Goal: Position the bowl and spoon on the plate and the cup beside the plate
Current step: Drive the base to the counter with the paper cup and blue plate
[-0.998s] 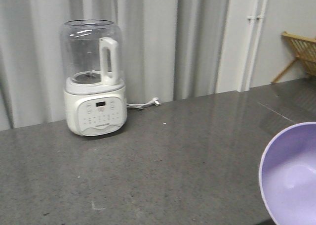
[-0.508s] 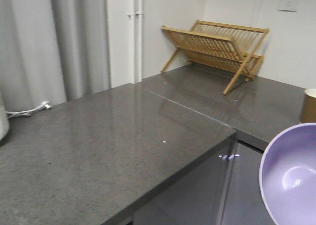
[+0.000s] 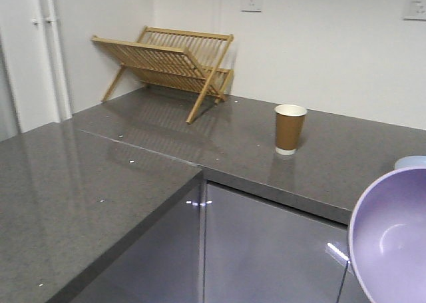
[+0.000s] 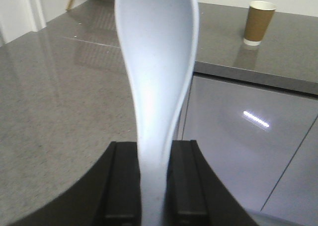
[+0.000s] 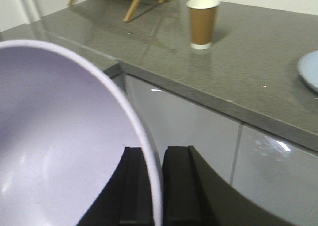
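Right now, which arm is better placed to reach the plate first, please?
Probably right: the right gripper holds the bowl and the plate lies that side; the left gripper holds the spoon.

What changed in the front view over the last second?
The view swung right along the counter: the blender left the frame, and the rack, cup and plate edge came in. The bowl, clamped in the right gripper, stayed at the lower right.
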`<state>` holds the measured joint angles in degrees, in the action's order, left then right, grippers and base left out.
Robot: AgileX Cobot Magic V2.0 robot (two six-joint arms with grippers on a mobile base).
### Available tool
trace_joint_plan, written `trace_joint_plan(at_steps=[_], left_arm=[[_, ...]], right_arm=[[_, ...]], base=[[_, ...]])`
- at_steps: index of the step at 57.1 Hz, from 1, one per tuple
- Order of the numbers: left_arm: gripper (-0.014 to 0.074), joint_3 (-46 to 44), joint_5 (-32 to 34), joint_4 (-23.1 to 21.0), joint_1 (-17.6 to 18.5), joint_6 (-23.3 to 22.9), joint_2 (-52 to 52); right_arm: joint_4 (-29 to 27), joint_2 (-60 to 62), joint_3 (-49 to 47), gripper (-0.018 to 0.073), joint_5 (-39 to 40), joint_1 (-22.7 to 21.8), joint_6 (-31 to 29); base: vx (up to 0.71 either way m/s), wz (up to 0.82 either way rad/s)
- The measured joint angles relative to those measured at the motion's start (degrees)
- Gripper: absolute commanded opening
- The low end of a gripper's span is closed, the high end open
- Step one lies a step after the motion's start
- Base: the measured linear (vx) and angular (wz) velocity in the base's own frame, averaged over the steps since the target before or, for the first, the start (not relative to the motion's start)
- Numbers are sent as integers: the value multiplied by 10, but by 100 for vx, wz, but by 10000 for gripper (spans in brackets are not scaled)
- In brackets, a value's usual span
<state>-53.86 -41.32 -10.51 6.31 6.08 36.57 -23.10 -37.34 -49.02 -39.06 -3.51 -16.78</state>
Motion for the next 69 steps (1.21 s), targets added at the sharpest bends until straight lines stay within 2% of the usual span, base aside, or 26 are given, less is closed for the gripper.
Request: trace_joint_plan(at_steps=[38, 69], left_arm=[[0, 0, 0, 0, 0, 0, 0], [0, 0, 0, -1, 0, 0, 0]], right_arm=[[0, 0, 0, -8, -1, 0, 0], [0, 0, 0, -8, 0, 0, 0]], base=[[16, -49], [28, -11]])
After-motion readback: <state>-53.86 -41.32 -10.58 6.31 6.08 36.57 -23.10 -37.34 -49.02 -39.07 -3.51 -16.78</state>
